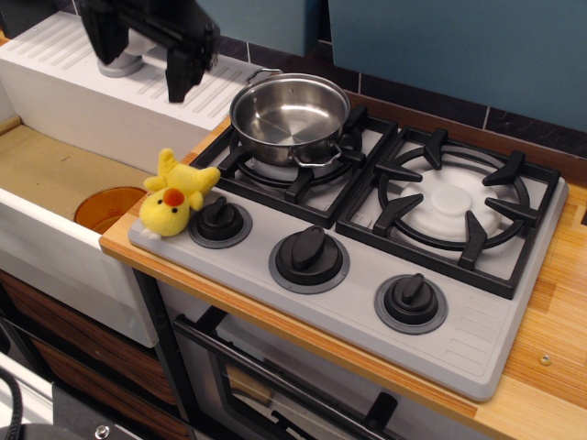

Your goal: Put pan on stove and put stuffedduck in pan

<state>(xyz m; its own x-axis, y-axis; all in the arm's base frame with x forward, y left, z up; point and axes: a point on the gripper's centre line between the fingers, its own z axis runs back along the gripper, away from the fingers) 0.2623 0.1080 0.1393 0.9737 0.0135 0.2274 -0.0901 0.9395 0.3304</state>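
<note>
Two black fingers of the gripper (139, 57) hung apart and empty at the far left, above the white drainboard (64, 64). Right of it the pan (290, 115) already sat on the stove's (367, 275) left grate. The stuffedduck (174, 194) perched at the stove's near-left corner beside a knob (220, 220); a clumsy descent could nudge it into the sink (46, 174).

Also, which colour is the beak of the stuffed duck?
Orange, on the yellow stuffed duck; the only view, observation.image, shows it clearly.

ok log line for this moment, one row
pan: on stove left burner, empty | stuffedduck: stove front-left corner | end effector: open, empty, above sink side
</note>
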